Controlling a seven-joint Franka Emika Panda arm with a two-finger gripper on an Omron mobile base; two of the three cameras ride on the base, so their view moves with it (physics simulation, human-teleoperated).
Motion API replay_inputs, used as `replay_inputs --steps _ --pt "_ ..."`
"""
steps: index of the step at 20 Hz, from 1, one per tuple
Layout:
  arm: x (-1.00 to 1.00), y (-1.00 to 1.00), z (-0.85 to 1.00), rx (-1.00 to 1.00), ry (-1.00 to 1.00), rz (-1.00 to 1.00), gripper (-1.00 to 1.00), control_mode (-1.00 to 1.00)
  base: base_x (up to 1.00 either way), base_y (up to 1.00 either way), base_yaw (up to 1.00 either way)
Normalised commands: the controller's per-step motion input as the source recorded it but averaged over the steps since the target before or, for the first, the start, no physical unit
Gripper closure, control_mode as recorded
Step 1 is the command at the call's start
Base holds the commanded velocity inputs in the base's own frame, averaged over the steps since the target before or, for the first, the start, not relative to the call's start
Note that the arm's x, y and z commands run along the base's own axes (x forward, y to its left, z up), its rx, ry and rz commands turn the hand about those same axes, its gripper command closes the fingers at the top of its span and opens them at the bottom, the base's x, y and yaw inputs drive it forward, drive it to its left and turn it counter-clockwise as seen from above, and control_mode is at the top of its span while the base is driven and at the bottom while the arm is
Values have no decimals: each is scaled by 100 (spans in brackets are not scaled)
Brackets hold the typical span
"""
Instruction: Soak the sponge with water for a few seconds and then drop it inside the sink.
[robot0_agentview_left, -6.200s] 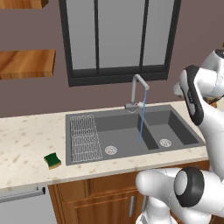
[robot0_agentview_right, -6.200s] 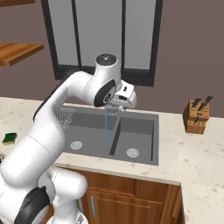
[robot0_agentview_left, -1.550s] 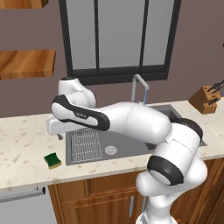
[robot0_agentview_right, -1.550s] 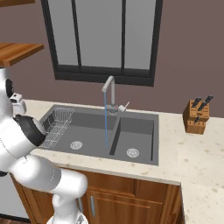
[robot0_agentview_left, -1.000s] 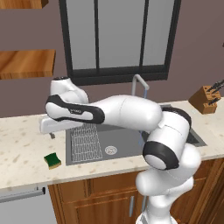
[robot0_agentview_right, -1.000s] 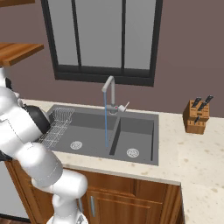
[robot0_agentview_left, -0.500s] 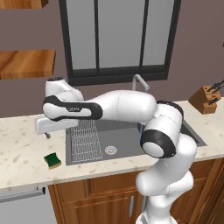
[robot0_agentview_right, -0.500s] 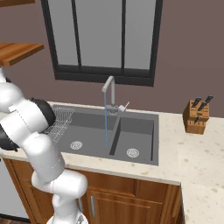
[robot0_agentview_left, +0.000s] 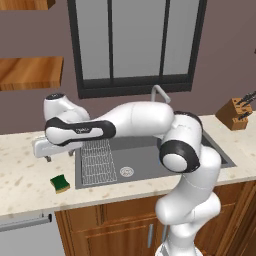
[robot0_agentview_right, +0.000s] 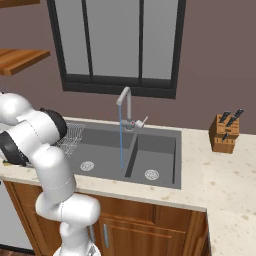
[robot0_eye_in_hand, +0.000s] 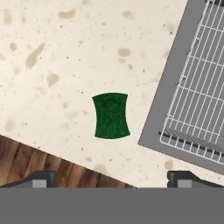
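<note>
The sponge (robot0_agentview_left: 60, 183), dark green on top, lies flat on the speckled counter left of the sink (robot0_agentview_left: 142, 152). My gripper (robot0_agentview_left: 59, 156) hangs open above it, a short way up and apart from it. In the hand view the sponge (robot0_eye_in_hand: 110, 115) sits centred ahead of the gripper (robot0_eye_in_hand: 111, 178), with both dark fingertips (robot0_eye_in_hand: 41, 177) spread wide and nothing between them. The water (robot0_agentview_right: 121, 140) runs as a thin pale-blue stream from the grey faucet (robot0_agentview_right: 125, 102) into the left basin of the sink (robot0_agentview_right: 165, 131).
A ribbed wire rack (robot0_agentview_left: 97, 160) fills the sink's left end, close to the sponge; its corner (robot0_eye_in_hand: 197, 100) shows on the hand view's right. The counter's front edge runs just below the sponge. A wooden knife block (robot0_agentview_right: 224, 132) stands far right.
The arm has swung further left, off the wire rack and over the counter above the sponge. The jaws have stayed wide. The sponge and the water stream are unchanged.
</note>
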Motion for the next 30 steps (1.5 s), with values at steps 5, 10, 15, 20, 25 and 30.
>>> replay_inputs --steps 5,10,15,20,25,30 --pt "0 10 -7 0 -9 0 -100 -100 0 0 0" --pt "0 1 -5 0 -10 0 -100 -100 0 0 0" --pt "0 0 -11 0 -5 0 -100 -100 0 0 0" --pt "0 0 -20 0 0 0 -100 -100 0 0 0" --pt "0 0 -7 0 0 0 -100 -100 0 0 0" --pt "0 0 -25 0 0 0 -100 -100 0 0 0"
